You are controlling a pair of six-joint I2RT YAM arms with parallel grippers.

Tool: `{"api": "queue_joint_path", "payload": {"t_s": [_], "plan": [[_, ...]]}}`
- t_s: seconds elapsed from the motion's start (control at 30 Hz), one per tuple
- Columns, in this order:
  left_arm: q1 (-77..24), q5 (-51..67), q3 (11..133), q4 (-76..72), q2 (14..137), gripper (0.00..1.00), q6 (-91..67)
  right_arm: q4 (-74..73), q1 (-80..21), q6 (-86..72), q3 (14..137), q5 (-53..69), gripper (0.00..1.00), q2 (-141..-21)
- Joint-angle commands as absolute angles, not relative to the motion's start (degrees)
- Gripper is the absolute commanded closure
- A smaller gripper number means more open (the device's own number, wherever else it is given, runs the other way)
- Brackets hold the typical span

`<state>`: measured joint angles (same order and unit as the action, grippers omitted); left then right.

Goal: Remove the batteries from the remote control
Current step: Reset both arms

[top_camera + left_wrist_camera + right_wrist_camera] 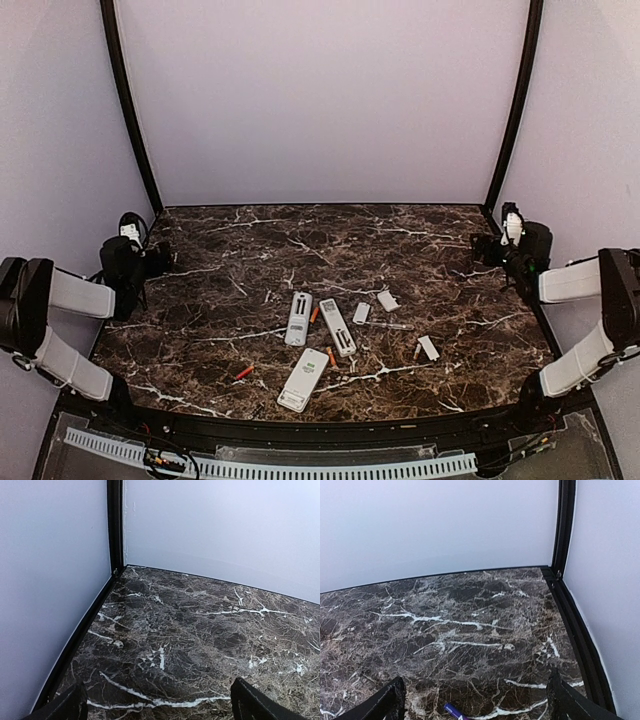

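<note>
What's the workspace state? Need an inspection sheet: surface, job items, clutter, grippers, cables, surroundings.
Surface: dark marble-pattern tabletop; no spill seen.
Job's things: three white remotes lying mid-table; at least four orange batteries loose among and around them. Cannot tell whether any are left inside.
Clutter: three small white cover plates right of the remotes; a small blue thing at the bottom edge of the right wrist view, not identifiable.
Grippers: left gripper and right gripper both open and empty, at the table's left and right edges.
Cables: wires and a white slotted strip below the near edge.
Surroundings: plain pale walls, black corner posts.
</note>
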<state>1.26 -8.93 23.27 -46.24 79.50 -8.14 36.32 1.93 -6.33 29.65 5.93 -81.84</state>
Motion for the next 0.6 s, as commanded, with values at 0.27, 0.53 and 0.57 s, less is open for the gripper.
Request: {"api": "queue_joint_path", "payload": {"t_s": [0.27,0.53,0.57], "plan": [[-3.3,-11.9,21.3,-69.3,90.8,0.01,-0.4,64.4,2.3,-0.4,23.0,7.1,0.01,-88.8],[-3.5,-12.0,21.3,-69.0,90.6,0.01,-0.4,63.5,2.3,-0.4,23.0,7.5,0.01,-88.7],[-3.5,-12.0,21.3,-68.9,90.7,0.01,-0.4,63.6,2.2,-0.4,23.0,7.5,0.01,-88.7]]}}
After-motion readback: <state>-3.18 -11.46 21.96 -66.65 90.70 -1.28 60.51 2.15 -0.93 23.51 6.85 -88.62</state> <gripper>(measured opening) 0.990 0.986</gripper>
